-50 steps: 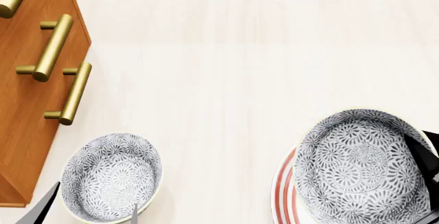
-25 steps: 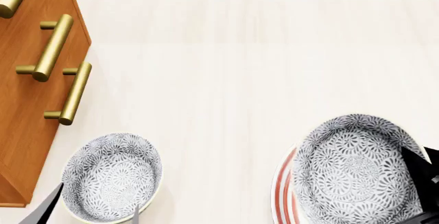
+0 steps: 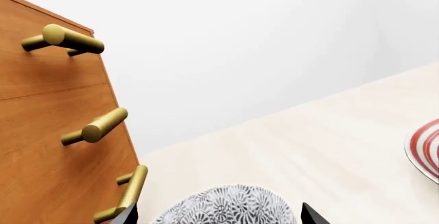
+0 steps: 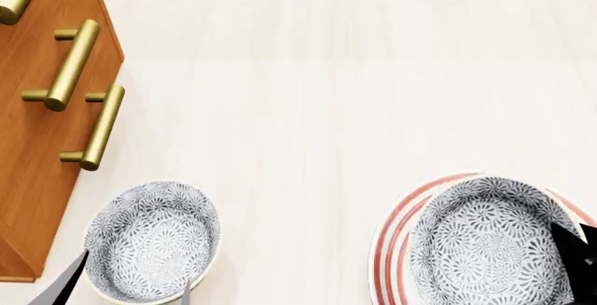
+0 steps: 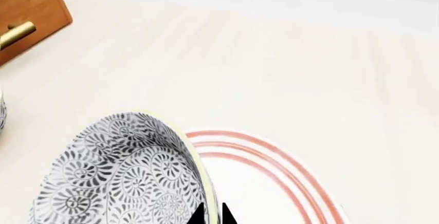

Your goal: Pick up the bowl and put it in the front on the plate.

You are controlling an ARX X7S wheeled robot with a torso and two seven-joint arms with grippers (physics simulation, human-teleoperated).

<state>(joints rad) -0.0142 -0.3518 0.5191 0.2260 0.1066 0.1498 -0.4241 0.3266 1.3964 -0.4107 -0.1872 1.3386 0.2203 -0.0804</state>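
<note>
- Little of the robot's body fell within any view; only finger ends were recorded.
- Right gripper point(image 5: 211, 215): two matte black fingertips, each tapering to a sharp wedge. In the head view the same gripper point(image 4: 577, 245) showed as a flat black angular slab.
- Left gripper point(image 4: 121, 284): one dark grey pointed finger point(image 4: 63, 280) and one thin grey blade-like finger.
- Left wrist view: black triangular fingertips point(image 3: 312, 215), plain-surfaced.
- No cables, screws or markings could be made out.

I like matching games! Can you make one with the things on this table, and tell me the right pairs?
Things:
1. plate
2. bowl in the right claw
3. drawer handles
4. cabinet

Looks:
A. shiny gold
B. orange-brown wood
C. white with red rings
D. grey-blue flowers

Pairs: 1-C, 2-D, 3-A, 4-B
</note>
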